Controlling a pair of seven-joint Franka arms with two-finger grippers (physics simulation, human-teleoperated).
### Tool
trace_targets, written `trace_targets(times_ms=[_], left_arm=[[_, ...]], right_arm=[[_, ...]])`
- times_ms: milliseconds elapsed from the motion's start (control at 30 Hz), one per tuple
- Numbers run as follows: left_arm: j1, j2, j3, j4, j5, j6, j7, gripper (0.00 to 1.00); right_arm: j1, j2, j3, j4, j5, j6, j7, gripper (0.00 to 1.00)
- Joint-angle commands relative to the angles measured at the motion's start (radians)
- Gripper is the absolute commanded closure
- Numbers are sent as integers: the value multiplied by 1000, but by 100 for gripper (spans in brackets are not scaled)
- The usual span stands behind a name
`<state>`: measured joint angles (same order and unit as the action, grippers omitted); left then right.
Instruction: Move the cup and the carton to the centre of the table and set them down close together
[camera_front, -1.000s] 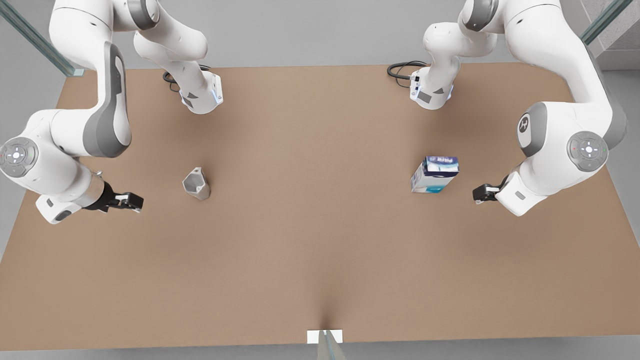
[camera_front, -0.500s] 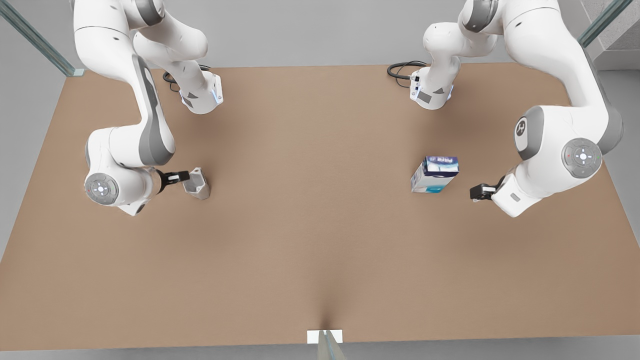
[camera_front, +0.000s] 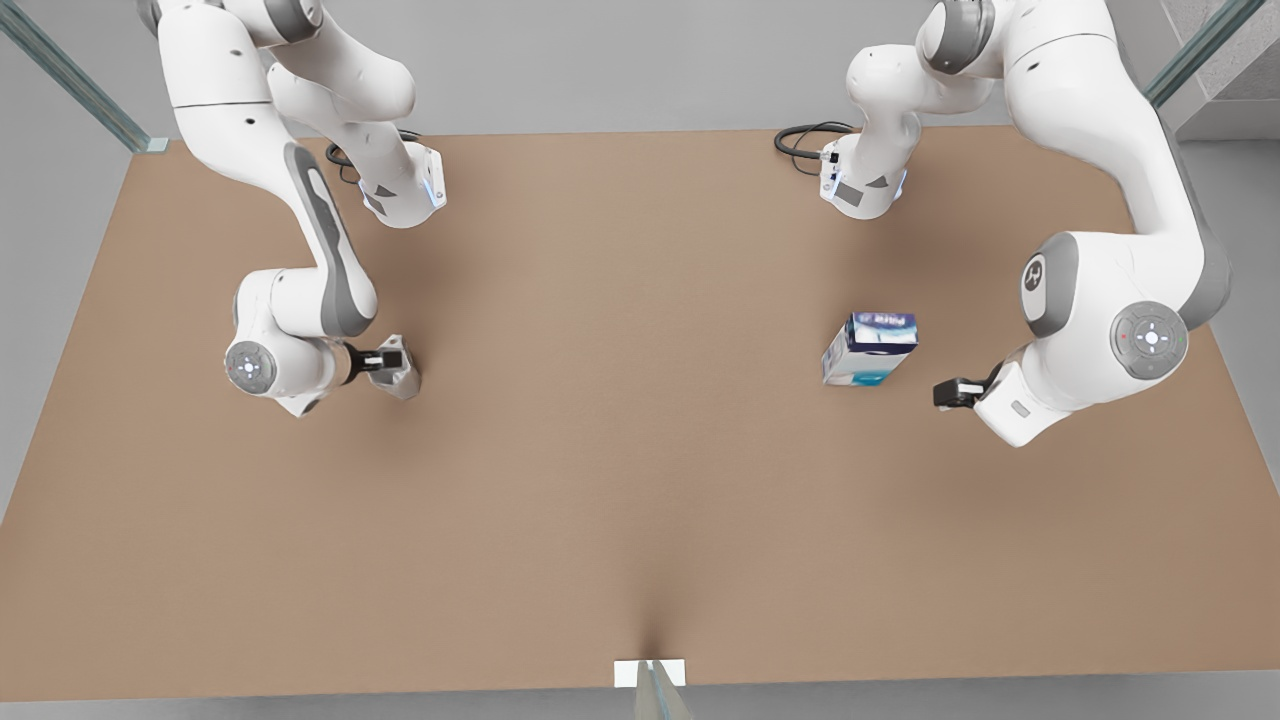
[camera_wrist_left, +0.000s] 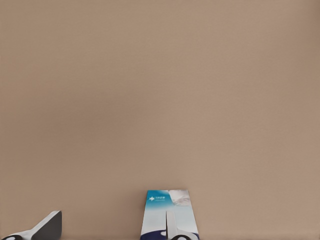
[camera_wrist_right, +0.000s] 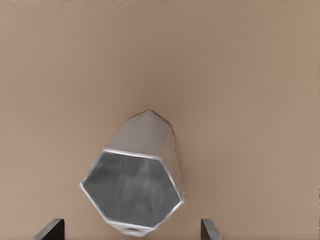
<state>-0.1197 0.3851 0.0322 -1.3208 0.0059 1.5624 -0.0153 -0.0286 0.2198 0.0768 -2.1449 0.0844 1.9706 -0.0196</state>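
1. On the front view's left, your right pincer (camera_front: 392, 360) has closed in on the cup (camera_front: 400, 372), fingers wide either side of it, nothing held.
2. The carton (camera_front: 868, 348) stands on the worktop (camera_front: 620, 450) toward the right; your left pincer (camera_front: 946, 393) has crept nearer, fingers apart.
3. Both items are well off centre.

The right claw (camera_front: 388, 360) sits at the middle left of the front view, pointing toward the frame's right, its wrist bent behind it. Its arm climbs out of the top left of the frame from a base (camera_front: 402, 195) at the upper left. In the right wrist view its two dark fingertips (camera_wrist_right: 50, 230) stand wide apart.

The left claw (camera_front: 945, 393) is at the middle right of the front view, pointing toward the frame's left, its elbow bulging at the right edge. Its fingers (camera_wrist_left: 47, 227) are spread too, one pale, one slim.
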Motion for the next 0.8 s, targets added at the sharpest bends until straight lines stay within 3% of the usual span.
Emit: trace_targets(times_ms=[0,133,300,567,667,700,767], left_arm=[[0,0,0,0,0,1,0,0],[0,8,0,0,3,1,2,0],[0,9,5,3,3,2,8,0],[-2,8,5,3,2,-2,0,0],[-2,6,5,3,2,-2,-2,0],[-2,6,5,3,2,-2,-3,0],[-2,6,5,3,2,-2,-5,0]], right_arm=[[1,1,0,-10,0,16,0,0],[-2,9,0,-96,-3,142,-10,0],[-28,1,-2,-99,-8,99,-60,0],[-33,47,-3,-179,-12,247,-79,1],[-33,56,-3,-171,-12,258,-72,71],[-33,55,-3,-170,-12,257,-69,79],[-33,52,-3,-168,-12,252,-69,79]])
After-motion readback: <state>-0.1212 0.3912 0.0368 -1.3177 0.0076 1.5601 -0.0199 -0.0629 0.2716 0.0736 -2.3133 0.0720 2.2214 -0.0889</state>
